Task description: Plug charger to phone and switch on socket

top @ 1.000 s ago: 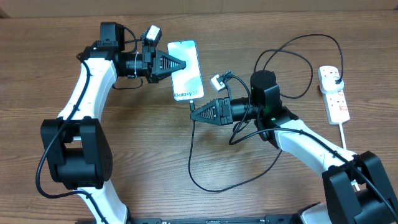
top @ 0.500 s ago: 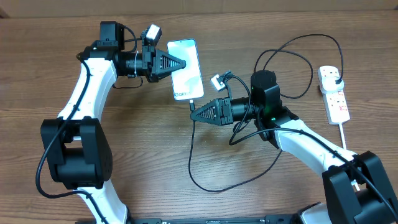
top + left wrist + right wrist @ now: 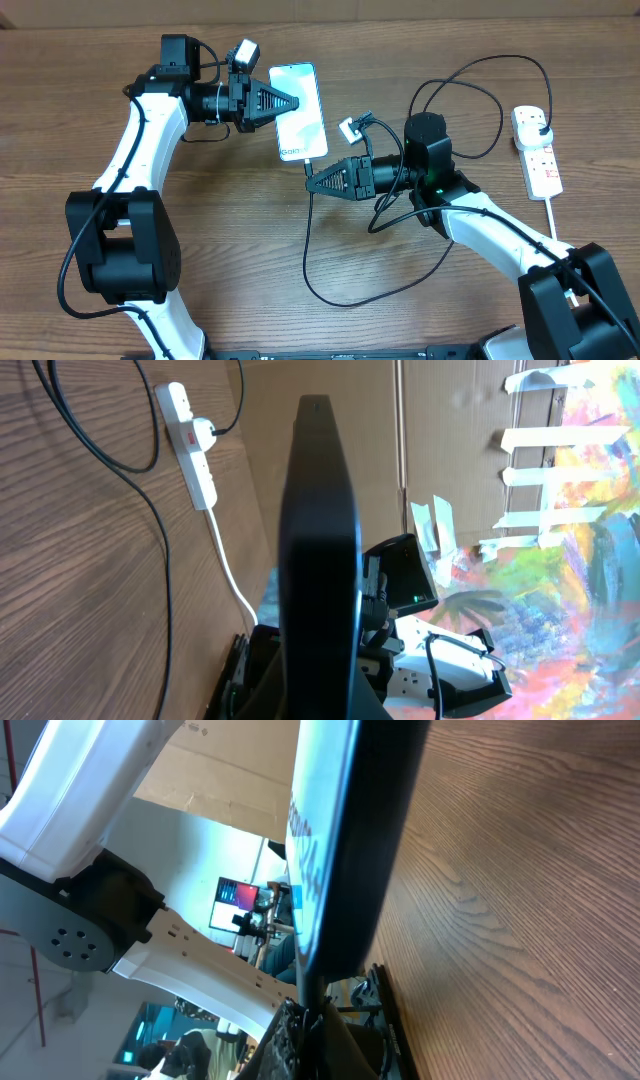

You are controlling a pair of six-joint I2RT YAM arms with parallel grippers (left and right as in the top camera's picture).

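Plugging in is judged the step in hand: the phone [image 3: 300,88] is pinched at its side edge by the left gripper [image 3: 296,105], and the tip of the charger [image 3: 305,250] is clamped in the right gripper [image 3: 309,185], just below the phone's lower end, touching or nearly so. The tip is best squared to the port and pushed straight in, the phone being braced against the push. The socket [image 3: 537,150] is seen well apart, far right.
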